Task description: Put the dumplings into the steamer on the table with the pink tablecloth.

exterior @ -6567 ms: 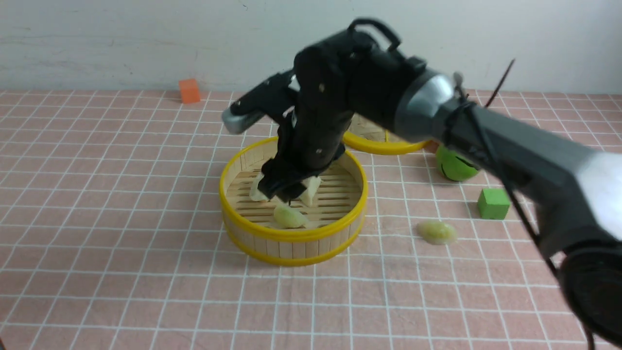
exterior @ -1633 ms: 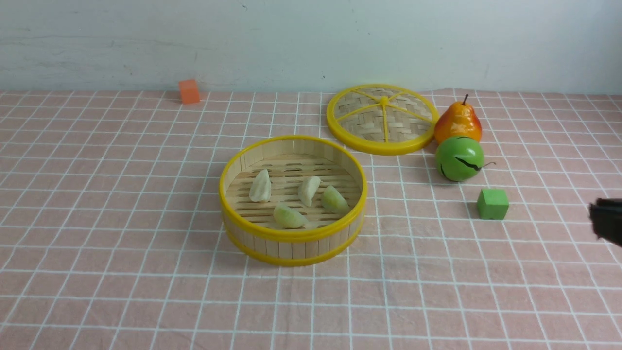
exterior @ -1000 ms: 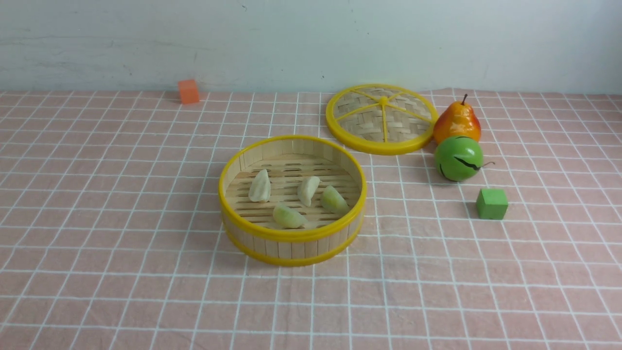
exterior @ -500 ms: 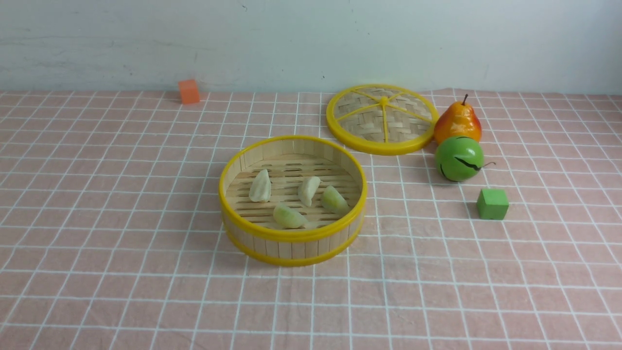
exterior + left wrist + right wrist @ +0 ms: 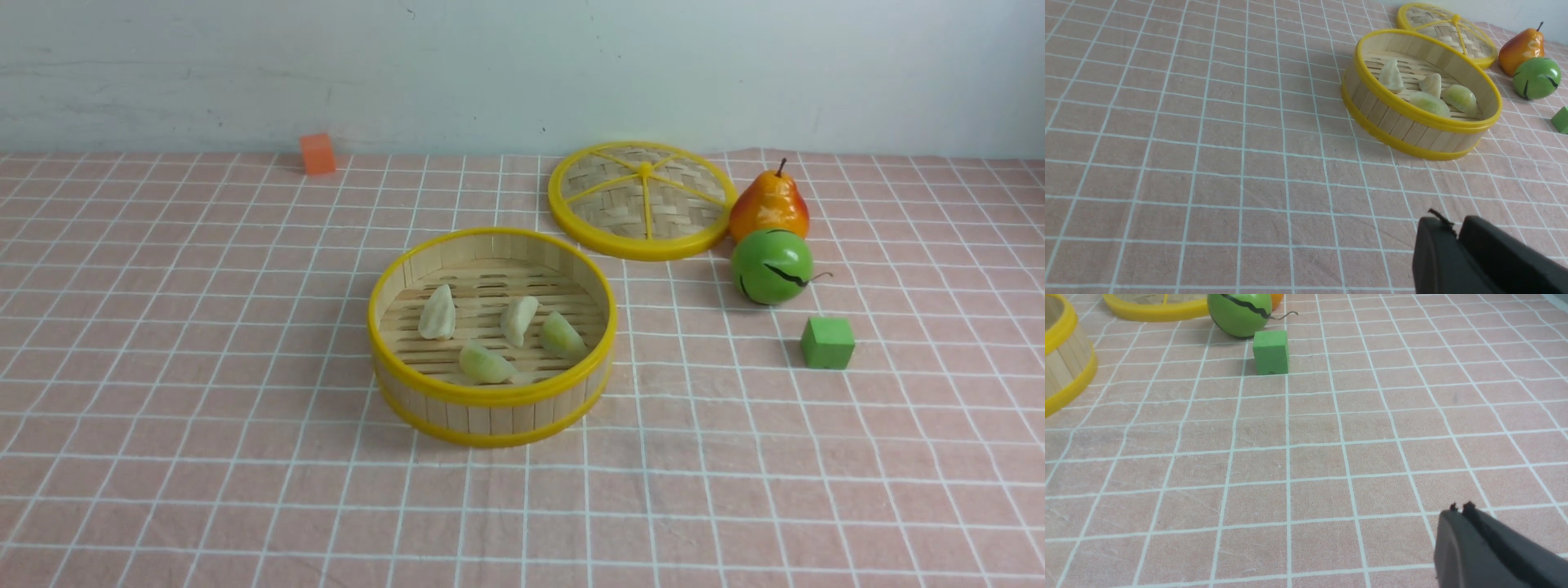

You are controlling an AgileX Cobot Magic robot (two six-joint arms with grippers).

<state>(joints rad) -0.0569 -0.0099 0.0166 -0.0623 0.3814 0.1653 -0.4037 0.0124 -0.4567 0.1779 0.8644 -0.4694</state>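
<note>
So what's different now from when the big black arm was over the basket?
The right arm has pulled back out of the front view. The pale green dumpling that lay on the cloth near the green cube is now inside the steamer, so all four are in. The steamer, woven lid, pear, green ball and cubes stayed put.

Steamer [image 5: 492,396] sits mid-table [image 5: 163,367], all four dumplings [image 5: 486,362] inside it on the slat floor: two toward my left and centre, two nearer my right rim. Woven lid [image 5: 641,200] lies flat behind-right of the steamer. Pear [image 5: 769,204] touches the lid's right edge, round fruit [image 5: 771,266] just in front of the pear, cube [image 5: 828,343] in front-right of that. Second cube [image 5: 317,153] far back-left by the wall
</note>
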